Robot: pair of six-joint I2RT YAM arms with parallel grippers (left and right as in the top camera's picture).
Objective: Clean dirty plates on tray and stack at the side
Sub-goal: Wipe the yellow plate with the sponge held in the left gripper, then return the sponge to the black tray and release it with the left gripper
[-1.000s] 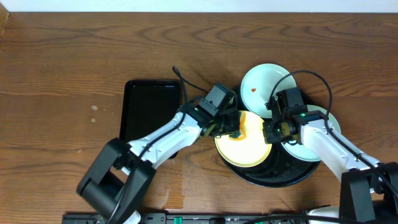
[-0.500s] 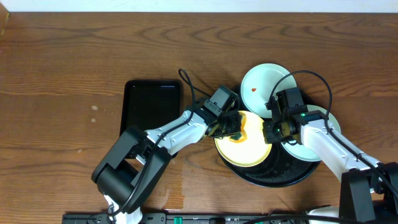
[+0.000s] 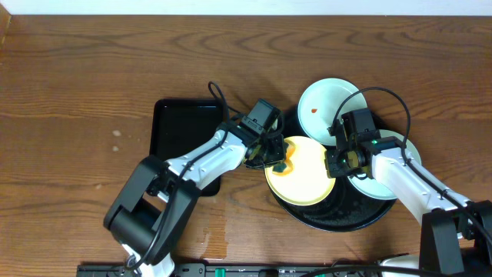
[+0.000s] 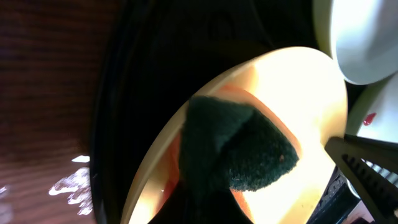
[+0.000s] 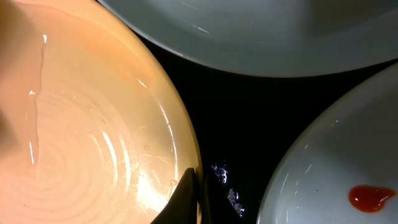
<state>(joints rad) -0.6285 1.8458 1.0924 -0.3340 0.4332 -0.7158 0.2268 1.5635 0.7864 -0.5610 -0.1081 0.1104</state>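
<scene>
pinching a dark green sponge tight, left hand presses it on the left rim of the yellow plate lying on the round black tray, right hand clamped on that plate's right rim, sponge now further left than half a second ago.

Clearance on the round tray was minimal. The yellow plate, rear mint plate and right mint plate crowded it, leaving only a narrow black gap between rims. My right gripper, clamped on the yellow plate's right rim, and my left gripper, holding a sponge at its left rim, blocked both sides. The rectangular tray obstructed the table beside my left arm; farther left the wood was open.
</scene>
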